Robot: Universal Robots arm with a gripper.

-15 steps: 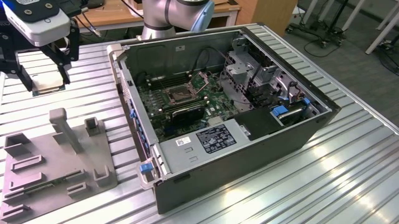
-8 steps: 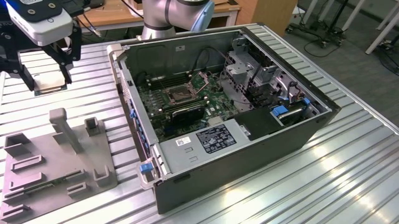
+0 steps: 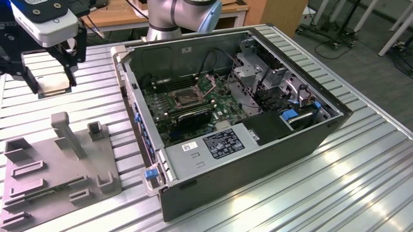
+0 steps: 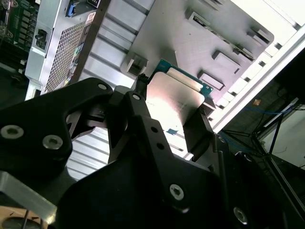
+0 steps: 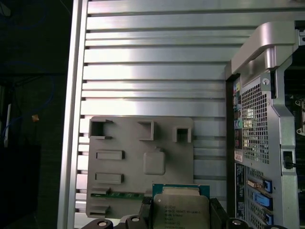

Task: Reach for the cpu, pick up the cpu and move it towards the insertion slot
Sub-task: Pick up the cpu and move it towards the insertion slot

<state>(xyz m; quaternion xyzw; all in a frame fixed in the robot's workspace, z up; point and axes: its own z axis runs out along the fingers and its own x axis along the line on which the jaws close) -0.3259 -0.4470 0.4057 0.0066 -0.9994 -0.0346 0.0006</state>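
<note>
My gripper (image 3: 51,81) hangs above the ribbed metal table at the exterior view's upper left, shut on the cpu (image 3: 53,86). The cpu is a thin square chip with a pale metallic face, held by two opposite edges. In both wrist views the cpu (image 4: 174,100) (image 5: 180,206) sits between the black fingers (image 4: 136,102), lifted off the grey plastic tray (image 5: 124,138) below. The insertion slot (image 3: 184,99), a square socket with a metal frame and dark centre, lies on the green motherboard inside the open computer case (image 3: 258,159), well to the exterior view's right of the gripper.
The grey tray (image 3: 58,159) with upright posts and recesses lies on the table at the exterior view's lower left. The case's raised side wall (image 3: 132,101) stands between gripper and motherboard. Drive cages and cables fill the case's far side. The arm's base (image 3: 174,17) stands behind the case.
</note>
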